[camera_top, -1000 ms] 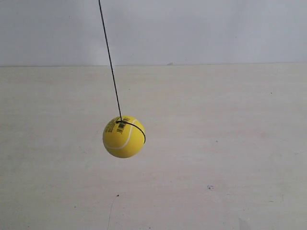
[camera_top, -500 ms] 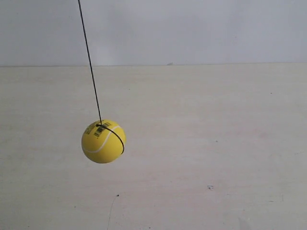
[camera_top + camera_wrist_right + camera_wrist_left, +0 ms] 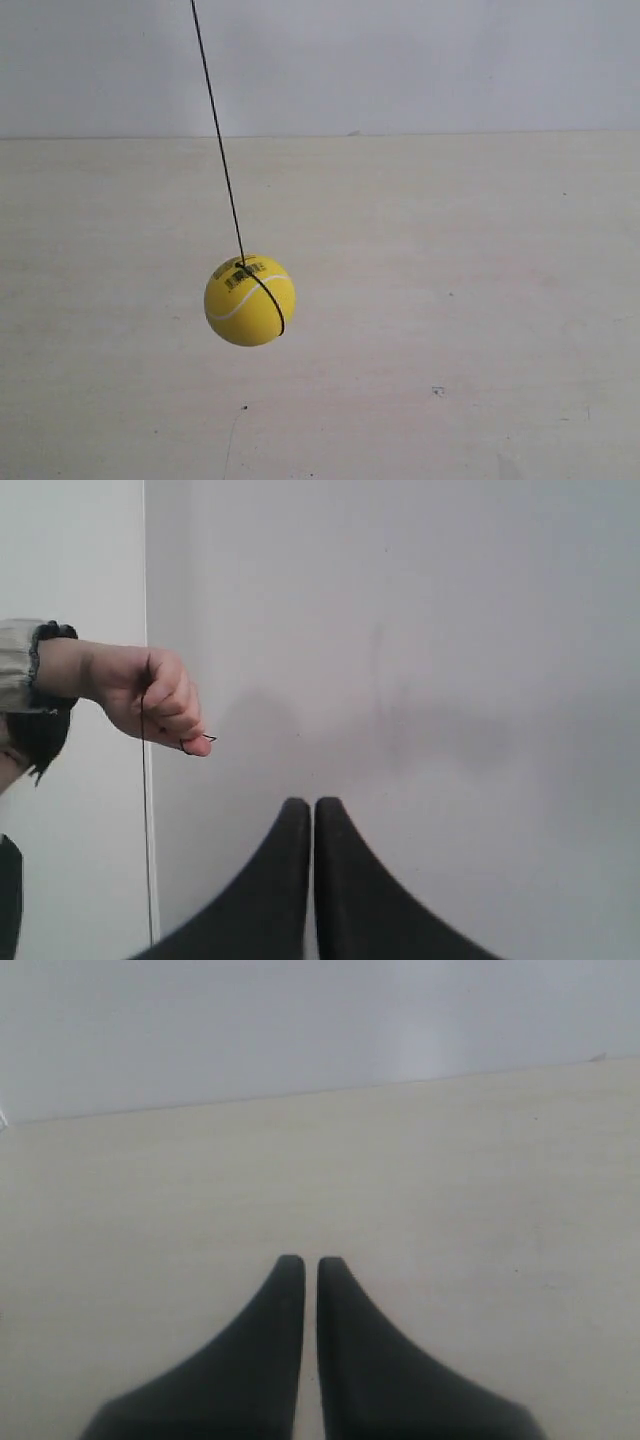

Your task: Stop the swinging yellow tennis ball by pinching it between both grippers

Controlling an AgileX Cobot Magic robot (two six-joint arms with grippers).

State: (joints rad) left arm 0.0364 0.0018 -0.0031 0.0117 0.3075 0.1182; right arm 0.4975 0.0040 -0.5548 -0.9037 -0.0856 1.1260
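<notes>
The yellow tennis ball [image 3: 249,300] hangs on a thin dark string [image 3: 218,135] left of centre in the exterior view, above the pale table. Its white seam and small black label face the camera. Neither arm shows in the exterior view. My left gripper [image 3: 302,1263] is shut with nothing between its black tips, over bare table; the ball is out of that view. My right gripper [image 3: 305,805] is shut too and empty, facing a white wall. The ball does not appear in the right wrist view.
A person's hand [image 3: 160,700] pinches the string's upper end in the right wrist view, beside the wall's corner. The pale table [image 3: 450,300] runs back to a white wall [image 3: 400,60]. A small dark speck [image 3: 437,391] marks the tabletop.
The ball swung to the exterior view's left half a second ago and has now swung back to the right, slightly lower than a second ago. The string's tilt stayed nearly the same.
</notes>
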